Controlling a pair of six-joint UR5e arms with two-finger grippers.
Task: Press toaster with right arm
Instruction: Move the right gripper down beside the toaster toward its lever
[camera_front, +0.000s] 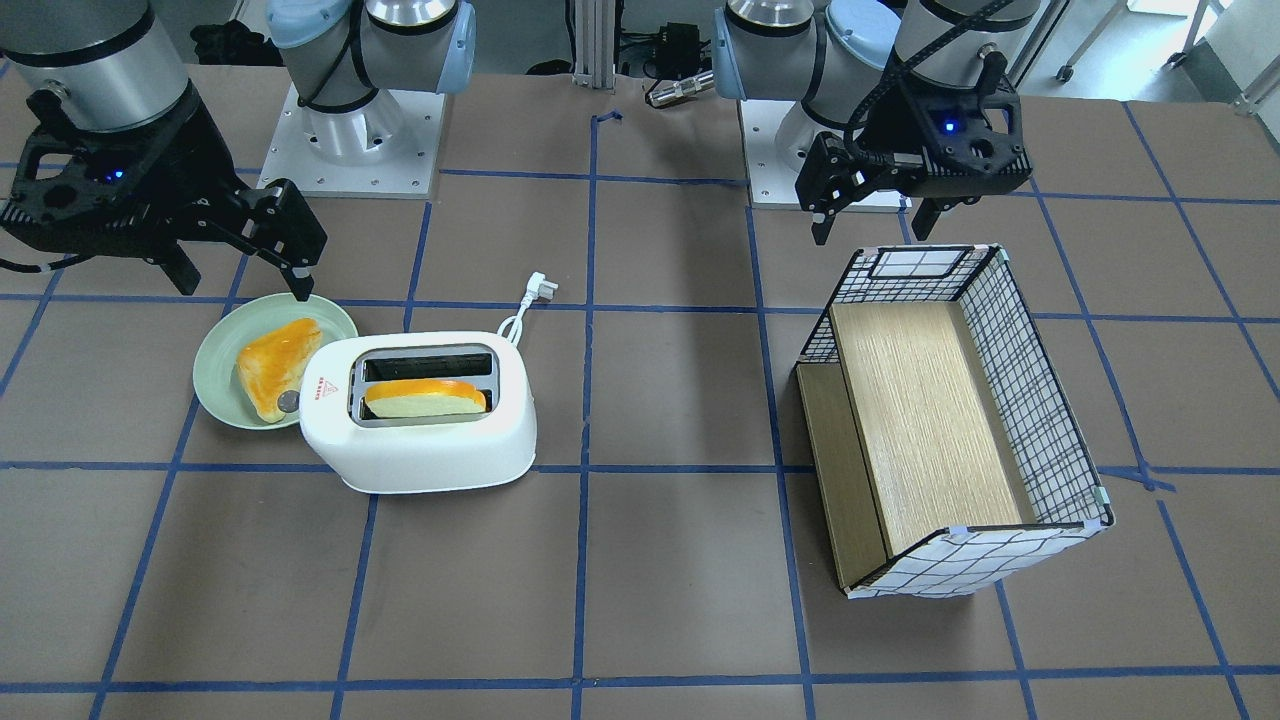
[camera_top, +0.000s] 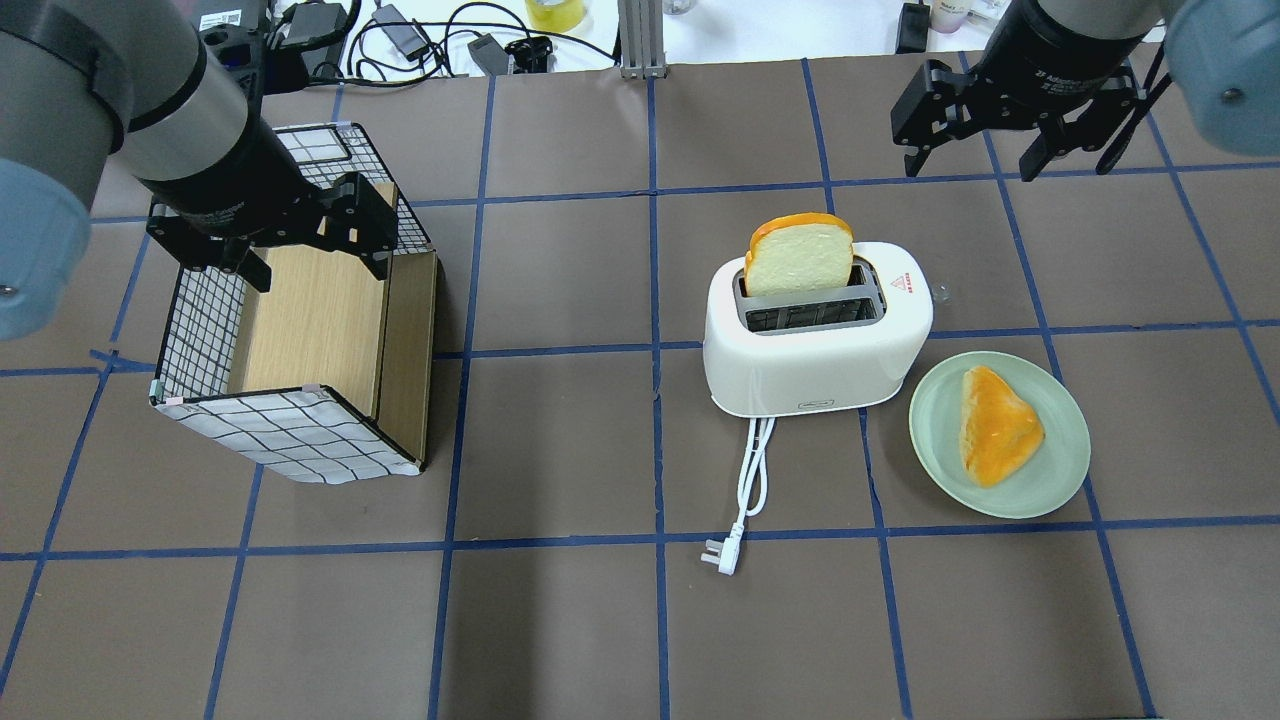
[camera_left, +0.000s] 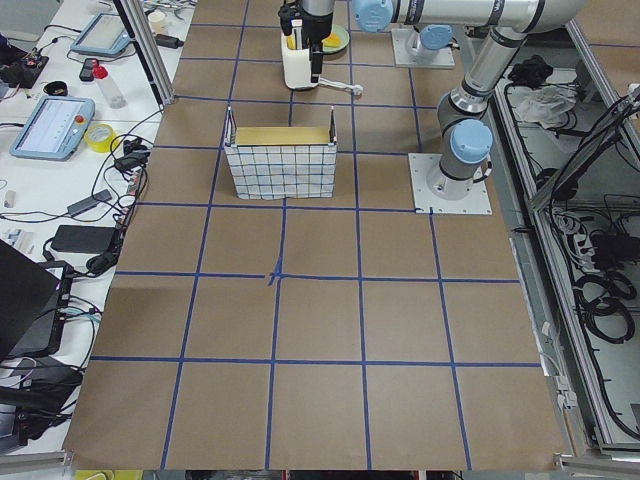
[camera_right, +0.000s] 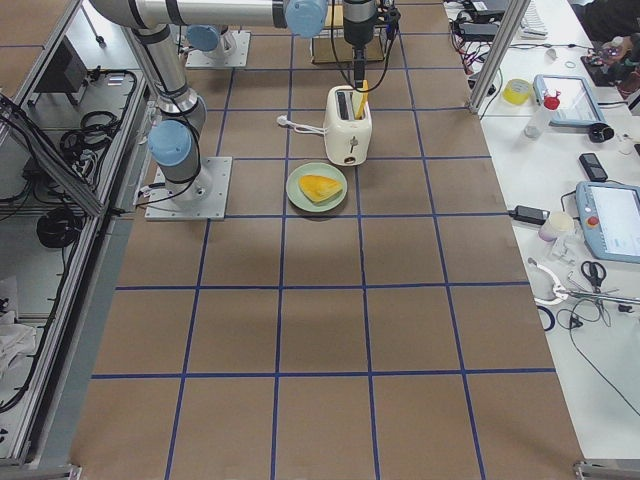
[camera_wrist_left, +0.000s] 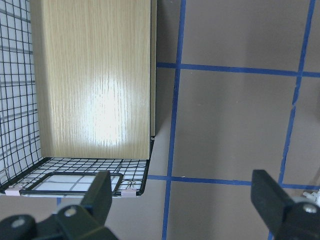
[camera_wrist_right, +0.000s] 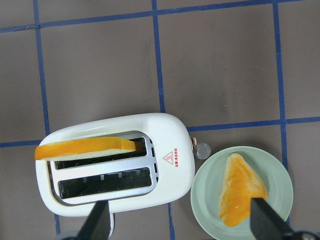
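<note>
The white toaster (camera_front: 420, 445) (camera_top: 815, 365) (camera_wrist_right: 175, 175) stands on the table with a bread slice (camera_front: 425, 398) (camera_top: 800, 258) upright in one slot; the other slot is empty. Its grey knob (camera_wrist_right: 202, 150) is on the end facing the pale green plate (camera_front: 215, 350). My right gripper (camera_front: 243, 283) (camera_top: 970, 168) (camera_wrist_right: 180, 225) is open and empty. It hangs in the air above and beyond the plate end of the toaster and touches nothing. My left gripper (camera_front: 872, 232) (camera_top: 318, 272) (camera_wrist_left: 182, 200) is open and empty above the basket.
The plate (camera_top: 1060, 470) holds a wedge of bread (camera_top: 995, 425) beside the toaster. The toaster's white cord and plug (camera_top: 725, 558) lie on the table on the robot's side. A wire basket with a wooden insert (camera_front: 1040, 400) (camera_top: 290, 430) lies on its side under the left gripper.
</note>
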